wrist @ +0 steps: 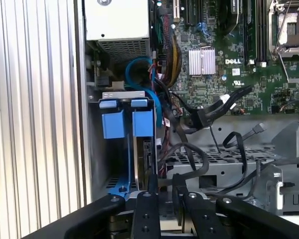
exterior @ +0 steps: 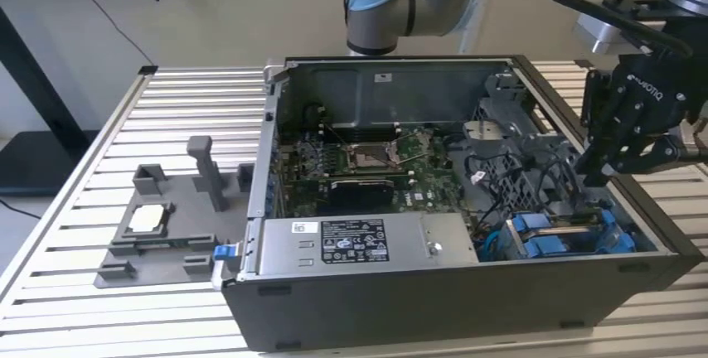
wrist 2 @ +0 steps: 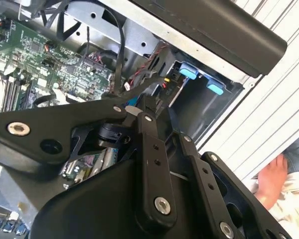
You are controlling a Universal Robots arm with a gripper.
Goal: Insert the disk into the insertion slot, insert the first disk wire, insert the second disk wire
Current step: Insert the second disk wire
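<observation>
The open computer case (exterior: 443,308) lay on the slatted tabletop (exterior: 188,109), and the pincer (exterior: 599,171) reached down into its corner on the exterior view's right, well apart from the power-supply box (exterior: 354,242). In the first wrist view the disk (wrist: 146,149) stood on edge in its blue bracket (wrist: 142,124), already inside the insertion slot (wrist: 112,181), so the first step looked done. The pincer hovered just beside the exposed end of the disk and appeared clenched on a black disk wire (wrist 2: 139,87), whose plug end pointed toward the bay in the second wrist view. I judged the step in hand to be a wire insertion, though which of the two wires could not be told. Seating the plug would call for squaring it to the disk's port, keeping clear of the loose cable bundle (wrist: 189,149) over the motherboard (wrist: 214,79), and a straight, gentle push.
</observation>
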